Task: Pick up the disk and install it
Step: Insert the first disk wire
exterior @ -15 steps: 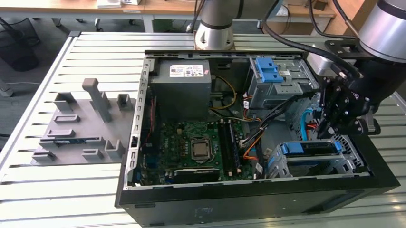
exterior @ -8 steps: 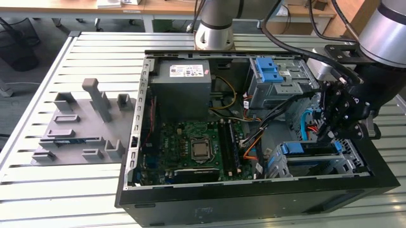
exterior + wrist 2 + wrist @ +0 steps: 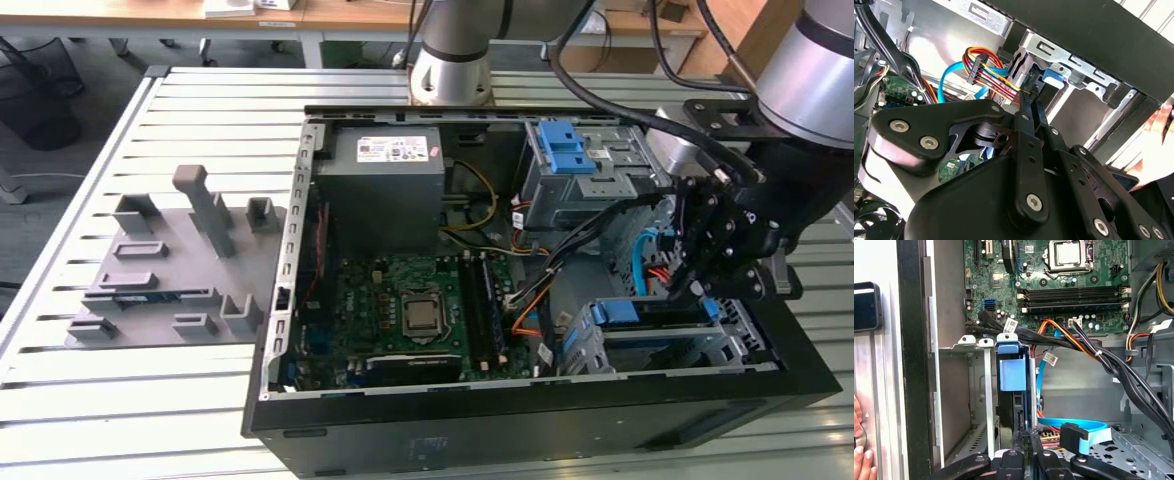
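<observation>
1. Step in hand: by my reading this is the install stage, not the pick-up. The disk (image 3: pixel 650 312) sits in the lower drive cage (image 3: pixel 694 350), at about 4 o'clock inside the open computer case (image 3: pixel 534 400). Its blue carrier shows between the cage's metal rails.
2. The jaws hang just above that cage. In both wrist views they are drawn nearly together, with something thin most likely held between them and their tips close to the carrier's edge. Whether they touch it I cannot tell.
3. What the next move calls for, as a judgement: if the disk is not fully home, a straight push along the rails is needed. It must stay clear of the red and orange cable bundle (image 3: pixel 994 75) and the blue ribbon cable (image 3: pixel 1079 425) just beside the slot.
4. The exterior view alone gives the layout:
   - the grey fixture block (image 3: pixel 160 270) lies on the slatted counter (image 3: pixel 80 400), at 9 o'clock from the case;
   - a second cage with a blue latch (image 3: pixel 574 150) sits at 1 o'clock.
5. The first wrist view looks down the slot. It shows the carrier's blue end tab (image 3: pixel 1013 371) upright between the rails, and the motherboard (image 3: pixel 1069 280) beyond.
6. Both wrist views catch a person's hand (image 3: pixel 860 460) outside the case wall.
</observation>
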Available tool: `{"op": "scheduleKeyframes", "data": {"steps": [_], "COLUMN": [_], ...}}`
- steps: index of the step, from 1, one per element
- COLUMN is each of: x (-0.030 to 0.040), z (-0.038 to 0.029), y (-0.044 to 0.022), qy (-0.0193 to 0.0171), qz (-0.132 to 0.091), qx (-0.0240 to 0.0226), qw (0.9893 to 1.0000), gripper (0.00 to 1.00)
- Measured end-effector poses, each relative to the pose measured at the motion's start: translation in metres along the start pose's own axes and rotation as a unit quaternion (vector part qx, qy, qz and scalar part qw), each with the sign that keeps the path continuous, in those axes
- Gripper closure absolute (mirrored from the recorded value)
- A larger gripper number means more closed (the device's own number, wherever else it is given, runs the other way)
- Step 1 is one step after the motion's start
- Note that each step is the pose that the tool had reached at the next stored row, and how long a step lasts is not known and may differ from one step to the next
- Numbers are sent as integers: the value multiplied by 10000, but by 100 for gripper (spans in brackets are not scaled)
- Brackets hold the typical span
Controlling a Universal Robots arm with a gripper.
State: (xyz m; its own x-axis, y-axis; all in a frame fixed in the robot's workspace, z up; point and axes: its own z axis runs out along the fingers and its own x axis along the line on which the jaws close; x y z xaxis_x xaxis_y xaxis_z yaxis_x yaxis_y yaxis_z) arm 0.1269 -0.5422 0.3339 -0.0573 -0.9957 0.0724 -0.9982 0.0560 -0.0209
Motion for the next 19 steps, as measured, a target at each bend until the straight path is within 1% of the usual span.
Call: {"op": "scheduleKeyframes", "data": {"steps": [11, 19], "x": [23, 26], "z": [18, 31], "y": [0, 0], "qy": [0, -3], "qz": [24, 27], "qx": [-2, -4], "qw": [10000, 10000], "gripper": [83, 83]}}
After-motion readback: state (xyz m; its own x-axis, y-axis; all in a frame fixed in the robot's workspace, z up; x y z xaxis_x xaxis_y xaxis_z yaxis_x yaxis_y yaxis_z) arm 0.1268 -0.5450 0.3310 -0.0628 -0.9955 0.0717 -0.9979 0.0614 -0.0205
